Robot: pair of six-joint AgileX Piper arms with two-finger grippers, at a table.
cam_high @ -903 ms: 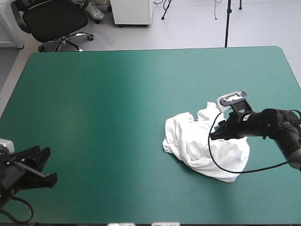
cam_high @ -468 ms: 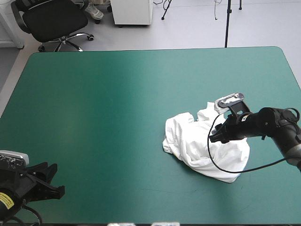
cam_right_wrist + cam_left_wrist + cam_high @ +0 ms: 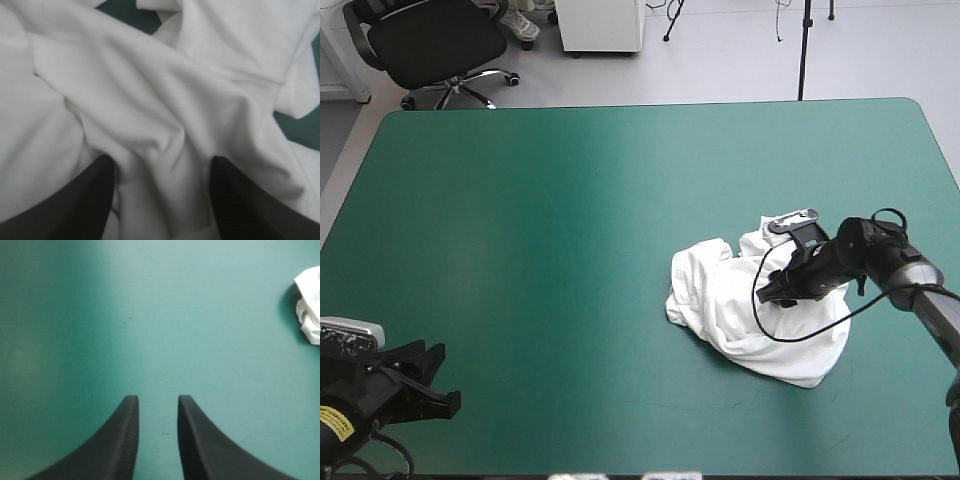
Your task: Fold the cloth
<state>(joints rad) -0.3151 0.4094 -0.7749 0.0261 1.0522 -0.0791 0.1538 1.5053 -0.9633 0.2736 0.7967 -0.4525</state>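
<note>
The white T-shirt [image 3: 720,290] lies as a crumpled heap on the right half of the table. My right gripper [image 3: 772,294] is pressed down into the top of the heap. In the right wrist view it [image 3: 162,162] stands open, with a raised ridge of T-shirt [image 3: 150,90] between its black fingers. My left gripper [image 3: 438,376] hovers well above the near left corner, far from the heap. Its fingers [image 3: 131,425] are a little apart with only cover between them, and a bit of T-shirt [image 3: 310,310] shows far ahead to one side.
The teal-green cover [image 3: 570,220] stretches wide between the two grippers. The heap lies closer to the table's front edge than to its right edge.
My right gripper has moved left and down onto the heap, its wrist turned. The left gripper has shifted slightly right along the near edge. The heap keeps its shape.
</note>
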